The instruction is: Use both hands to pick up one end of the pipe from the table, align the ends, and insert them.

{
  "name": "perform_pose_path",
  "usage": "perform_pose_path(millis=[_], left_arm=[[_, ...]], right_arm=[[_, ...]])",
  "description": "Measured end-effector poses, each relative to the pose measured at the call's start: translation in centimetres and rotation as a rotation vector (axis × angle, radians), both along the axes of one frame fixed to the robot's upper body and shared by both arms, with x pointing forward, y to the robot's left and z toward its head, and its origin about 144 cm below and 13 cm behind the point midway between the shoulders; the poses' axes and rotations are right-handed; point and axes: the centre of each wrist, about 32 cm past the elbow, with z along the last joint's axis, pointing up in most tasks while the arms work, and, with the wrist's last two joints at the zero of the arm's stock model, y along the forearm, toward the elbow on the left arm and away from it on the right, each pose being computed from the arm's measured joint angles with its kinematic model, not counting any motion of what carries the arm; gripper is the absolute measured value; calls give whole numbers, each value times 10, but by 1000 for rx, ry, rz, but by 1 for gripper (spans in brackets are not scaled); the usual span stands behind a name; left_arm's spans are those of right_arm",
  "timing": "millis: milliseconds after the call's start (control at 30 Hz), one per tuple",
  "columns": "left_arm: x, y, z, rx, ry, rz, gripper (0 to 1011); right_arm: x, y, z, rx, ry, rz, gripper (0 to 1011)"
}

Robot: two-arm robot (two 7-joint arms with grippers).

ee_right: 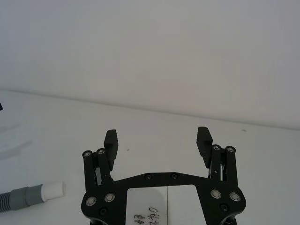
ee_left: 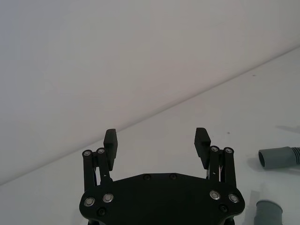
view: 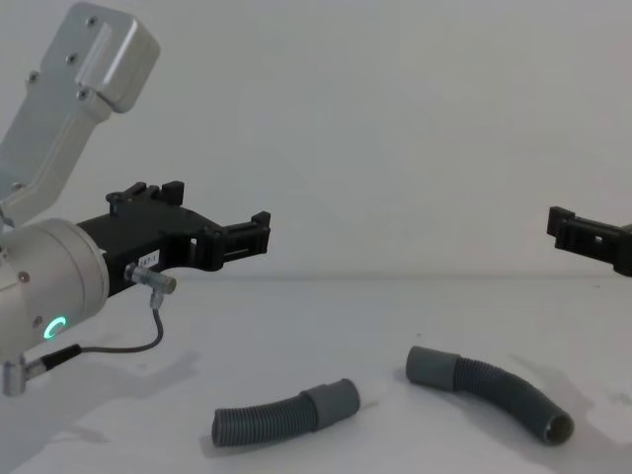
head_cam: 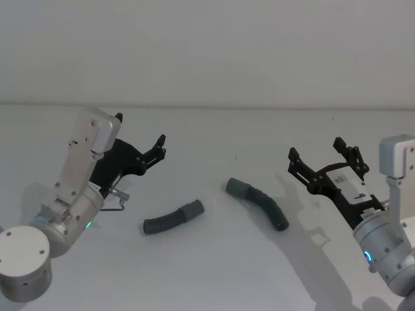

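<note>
Two dark-grey ribbed pipe pieces lie apart on the white table (head_cam: 214, 278). The left piece (head_cam: 170, 219) points its smooth cuff (head_cam: 193, 209) to the right. The right piece (head_cam: 262, 204) has its cuff (head_cam: 236, 188) at its far left end. In the right wrist view one piece (ee_right: 16, 199) shows a short white stub (ee_right: 53, 190) at its cuff. My left gripper (head_cam: 139, 131) hovers open, above and to the left of the left piece. My right gripper (head_cam: 316, 150) hovers open to the right of the right piece. Neither holds anything.
A plain white wall stands behind the table. A thin grey cable (view: 148, 336) loops under my left wrist. Bare table surface lies between and in front of the two pieces.
</note>
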Motion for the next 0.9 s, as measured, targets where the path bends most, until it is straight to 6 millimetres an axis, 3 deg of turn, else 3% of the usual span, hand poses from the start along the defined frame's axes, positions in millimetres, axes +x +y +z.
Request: perform_pose_path(millis=[900], left_arm=[[0, 0, 0, 0, 0, 0, 1001]], right_arm=[[0, 0, 0, 0, 0, 0, 1002]])
